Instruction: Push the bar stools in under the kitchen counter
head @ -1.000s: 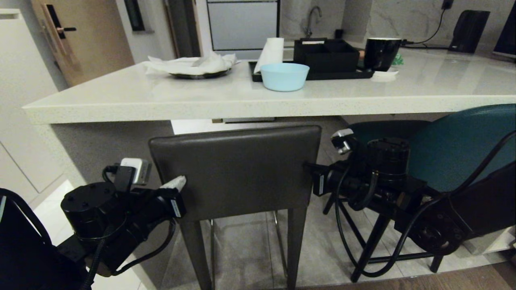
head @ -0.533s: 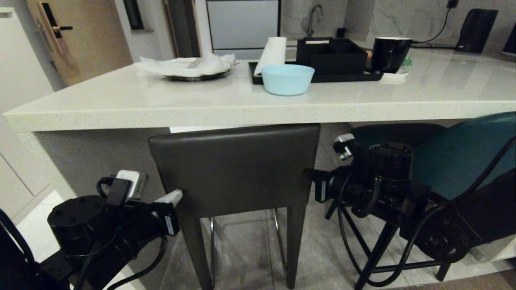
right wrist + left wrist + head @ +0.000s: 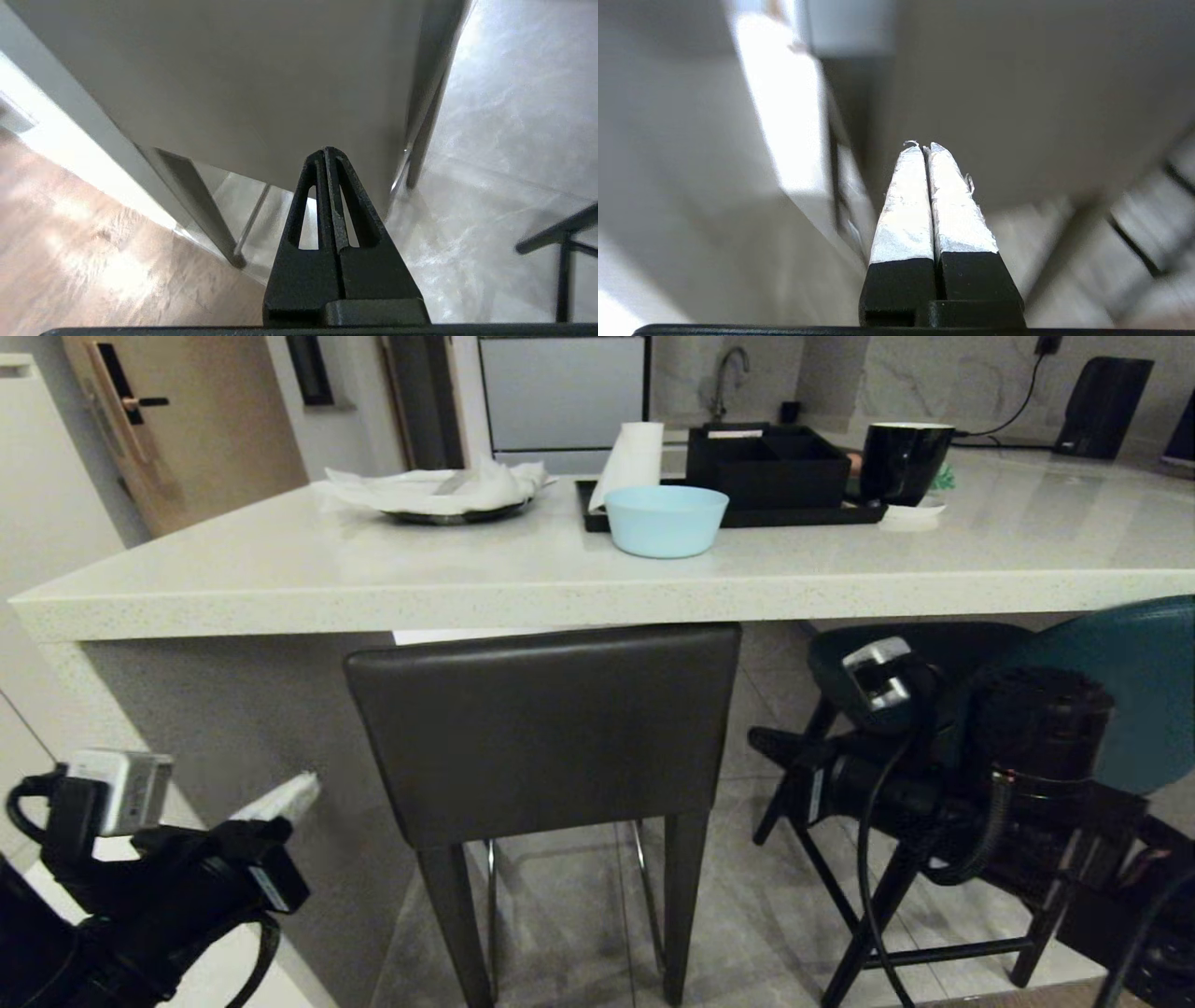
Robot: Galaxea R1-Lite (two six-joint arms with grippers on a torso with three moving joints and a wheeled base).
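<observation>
1. Looking from the head view, the dark grey stool (image 3: pixel 541 733) stands at the counter (image 3: pixel 579 588), its square leather back just below the thick front edge near the counter's left corner, seat hidden behind the back. It looks tucked in, or nearly so.
2. The teal stool (image 3: pixel 1130 695) sits toward the right end of that front edge, curved padded back and thin black legs out on the grey tiled floor (image 3: pixel 747 915), back turned at an angle; by the look of it, this one is yet to be pushed under.
3. The left gripper (image 3: pixel 280 798) hangs off the grey back's left side, clear of it; the right gripper (image 3: pixel 761 742) sits between the two stools, apart from the grey back.
4. On the speckled cream slab rest a pale blue bowl (image 3: pixel 666 520), a black tray (image 3: pixel 728 509) and a paper towel roll (image 3: pixel 630 462).
5. The left wrist view shows foil-wrapped fingers (image 3: pixel 906 205) pressed together, holding nothing, with a blurred grey panel beyond.
6. The right wrist view shows black slotted fingers (image 3: pixel 308 205) closed and empty, pointing at the grey stool's smooth back above its straight legs.
</observation>
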